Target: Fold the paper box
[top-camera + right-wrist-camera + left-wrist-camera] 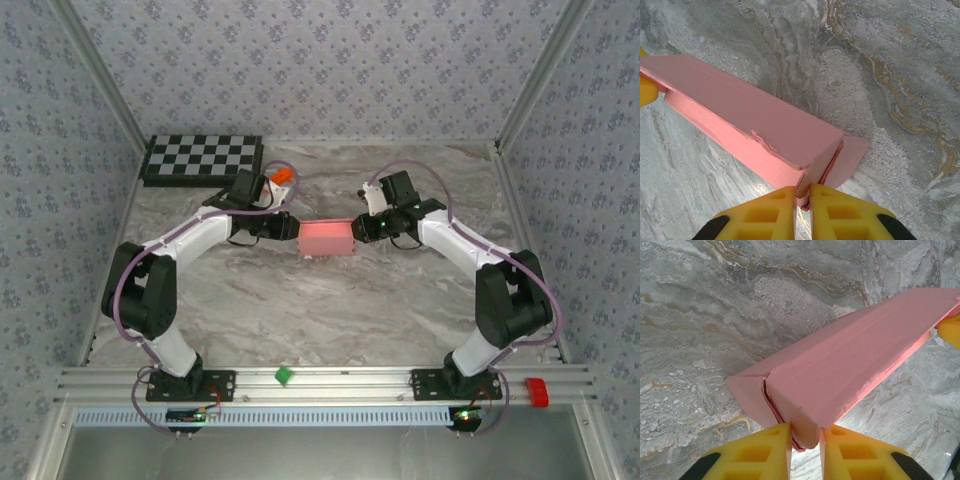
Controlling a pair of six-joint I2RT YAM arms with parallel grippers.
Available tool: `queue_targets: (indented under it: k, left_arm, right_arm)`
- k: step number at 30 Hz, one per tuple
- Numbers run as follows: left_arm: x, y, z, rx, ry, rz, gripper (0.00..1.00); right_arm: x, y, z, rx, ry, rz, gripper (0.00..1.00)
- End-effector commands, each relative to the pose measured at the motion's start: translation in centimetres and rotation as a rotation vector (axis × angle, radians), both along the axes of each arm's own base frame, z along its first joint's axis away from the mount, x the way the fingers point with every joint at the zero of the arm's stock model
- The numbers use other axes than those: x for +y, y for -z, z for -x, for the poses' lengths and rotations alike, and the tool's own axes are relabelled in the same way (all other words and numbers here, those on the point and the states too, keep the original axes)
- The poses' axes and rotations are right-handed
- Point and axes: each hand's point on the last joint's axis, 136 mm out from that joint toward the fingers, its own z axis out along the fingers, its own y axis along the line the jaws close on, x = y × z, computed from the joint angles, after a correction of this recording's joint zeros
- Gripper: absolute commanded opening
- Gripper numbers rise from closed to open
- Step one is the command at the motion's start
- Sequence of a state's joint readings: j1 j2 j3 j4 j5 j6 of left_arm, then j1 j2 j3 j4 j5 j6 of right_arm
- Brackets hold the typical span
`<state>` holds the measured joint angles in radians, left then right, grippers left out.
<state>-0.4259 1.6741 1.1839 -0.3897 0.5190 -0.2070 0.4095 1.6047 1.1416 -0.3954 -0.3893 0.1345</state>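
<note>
Tip: with left gripper (pixel 805 435) and right gripper (pixel 802 195) each pinching a box (pixel 328 238) end, squeeze evenly, keep it level, avoid crushing the corners.

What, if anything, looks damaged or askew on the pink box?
The paper box has a ragged, torn-looking edge along its long side, and an end flap splays outward near the right gripper.
</note>
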Motion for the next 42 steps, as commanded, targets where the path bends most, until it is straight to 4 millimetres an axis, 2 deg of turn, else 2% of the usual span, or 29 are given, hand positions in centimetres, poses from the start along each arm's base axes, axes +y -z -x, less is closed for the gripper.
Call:
queue_targets:
  k: [1,13,20,29,42]
  left_arm:
    - [-0.4,0.1,0.2,0.003,0.025,-0.01,0.2]
    - [-0.3,1.2,0.6,0.012,0.028,-0.071,0.18]
    - [-0.4,1.1,0.5,0.0,0.027,-0.088,0.18]
    - [-0.5,0.7,0.3,-0.006,0.024,-0.092,0.2]
    - [-0.7,0.0,0.1,-0.018,0.034,-0.086,0.23]
  right_arm:
    - [0.1,1.0,0.7,0.035,-0.011,0.022,0.15]
    - [-0.3,2.1,1.2,0.058,-0.004,0.05,0.15]
    - [-0.1,0.6,0.9,0.02,-0.001,0.033,0.19]
    - [-0.3,-0.4,0.4,-0.014,0.016,0.037,0.35]
    - [-0.6,-1.3,0.0,-0.039,0.038,0.026,0.42]
